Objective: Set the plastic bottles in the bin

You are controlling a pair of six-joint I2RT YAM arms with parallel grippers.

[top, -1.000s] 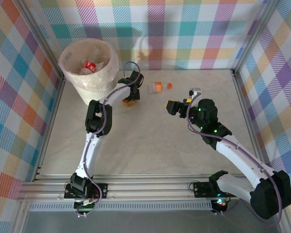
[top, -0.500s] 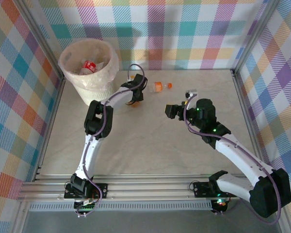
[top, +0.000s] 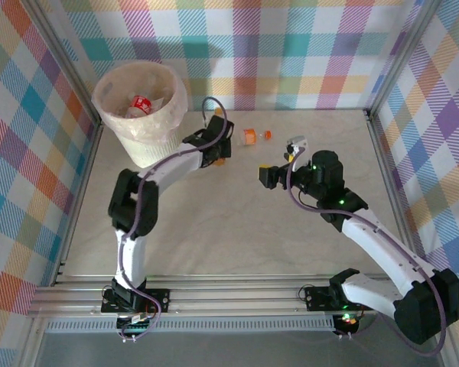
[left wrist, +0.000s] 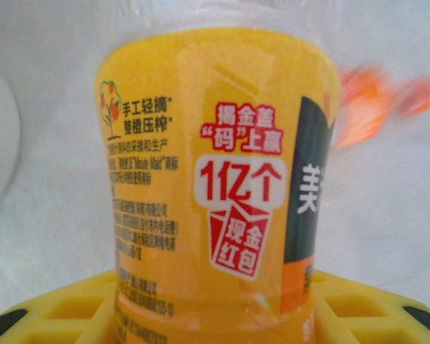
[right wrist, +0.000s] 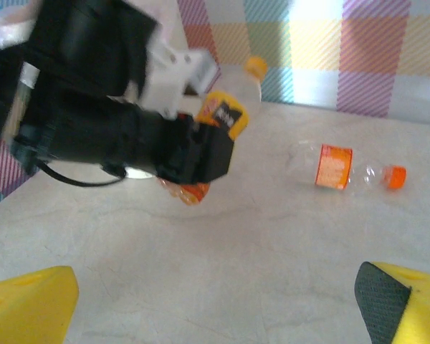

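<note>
My left gripper point(top: 216, 151) is shut on a plastic bottle point(left wrist: 215, 179) with a yellow-orange label, which stands between its yellow fingers point(left wrist: 64, 309). In the right wrist view that bottle point(right wrist: 228, 113) hangs well above the table, orange cap up, in the black left gripper point(right wrist: 193, 154). A second, clear bottle point(top: 254, 136) with an orange label and orange cap lies on the table to the right of it point(right wrist: 338, 166). The bin point(top: 113, 115) stands at the back left with a red-labelled bottle point(top: 141, 103) inside. My right gripper point(top: 269, 176) is open and holds nothing point(right wrist: 215, 308).
Plaid walls point(top: 291, 53) close the table in at the back and both sides. An aluminium rail point(top: 229, 294) runs along the near edge. Bare marble tabletop point(top: 229, 229) lies between the two arms.
The left gripper shut on the yellow-labelled bottle and raised it, while its elbow swung left. The right gripper drifted a little toward the back left, still open.
</note>
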